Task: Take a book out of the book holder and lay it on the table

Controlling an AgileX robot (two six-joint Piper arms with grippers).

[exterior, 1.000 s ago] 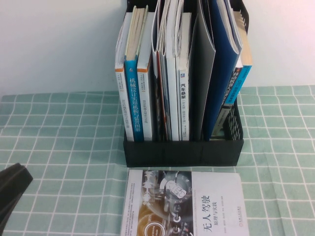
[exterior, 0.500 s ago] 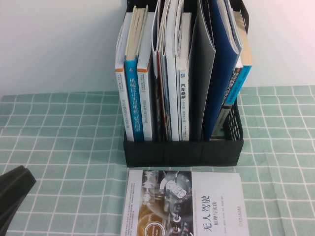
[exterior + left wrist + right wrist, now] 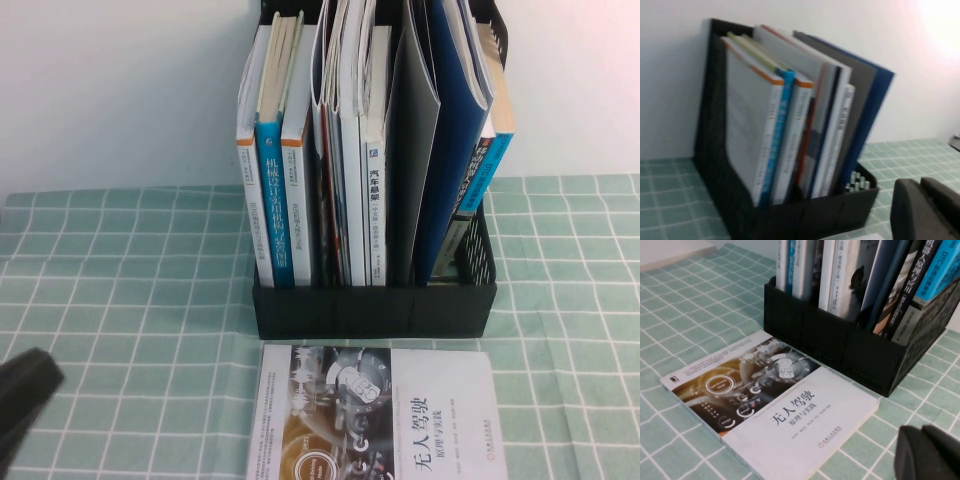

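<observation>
The book (image 3: 375, 415), white with a grey-and-sepia machinery picture and black title, lies flat on the table (image 3: 130, 270) just in front of the black book holder (image 3: 370, 310). It also shows in the right wrist view (image 3: 770, 400). The holder stands upright, full of blue-spined books, white books and a dark-blue folder. My left gripper (image 3: 20, 395) is at the table's near left, shut and empty, well clear of the book. My right gripper (image 3: 927, 452) is shut and empty, off the book's right corner; it is outside the high view.
The holder also shows in the left wrist view (image 3: 805, 215) and the right wrist view (image 3: 840, 347). A white wall stands behind it. Green grid cloth lies bare on both sides of the holder.
My left gripper has dropped slightly toward the near left corner of the high view. The book and the holder have not moved.
</observation>
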